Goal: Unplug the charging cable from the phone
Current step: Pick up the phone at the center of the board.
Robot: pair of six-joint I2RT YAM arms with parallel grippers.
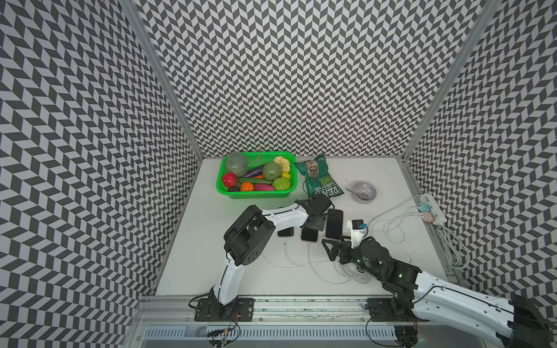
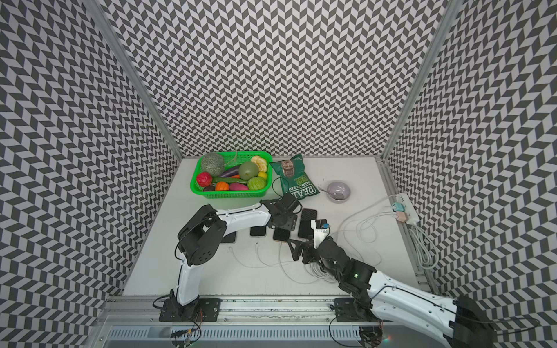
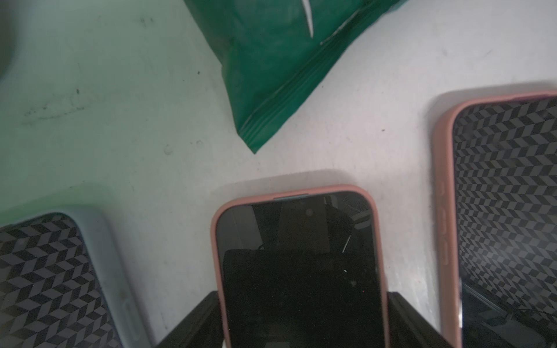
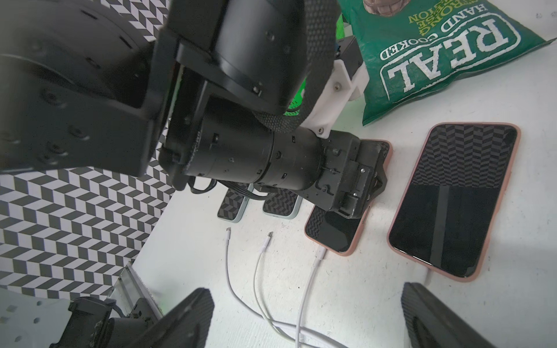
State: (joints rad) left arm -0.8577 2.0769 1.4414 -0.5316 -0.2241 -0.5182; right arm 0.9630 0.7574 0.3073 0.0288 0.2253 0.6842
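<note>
Several phones lie in a row on the white table. My left gripper (image 3: 303,304) reaches down from the left and is shut on the pink-cased phone (image 3: 298,256), its black fingers (image 3: 202,319) pressed against the phone's long sides. In both top views that phone (image 1: 309,235) (image 2: 281,235) shows beneath the left wrist. A white charging cable (image 4: 320,256) is plugged into its near end. My right gripper (image 4: 307,319) hovers open just above this cable, near the front of the phone (image 4: 334,232). Nothing is between its fingers (image 4: 187,316).
A larger pink-cased phone (image 4: 452,199) lies to the right with its own cable (image 4: 427,277) plugged in. Two pale blue phones (image 4: 233,208) lie to the left, loose cable ends (image 4: 228,238) before them. Behind stand a green basket (image 1: 256,195), crisp bag (image 1: 319,177), bowl (image 1: 364,190) and power strip (image 1: 434,211).
</note>
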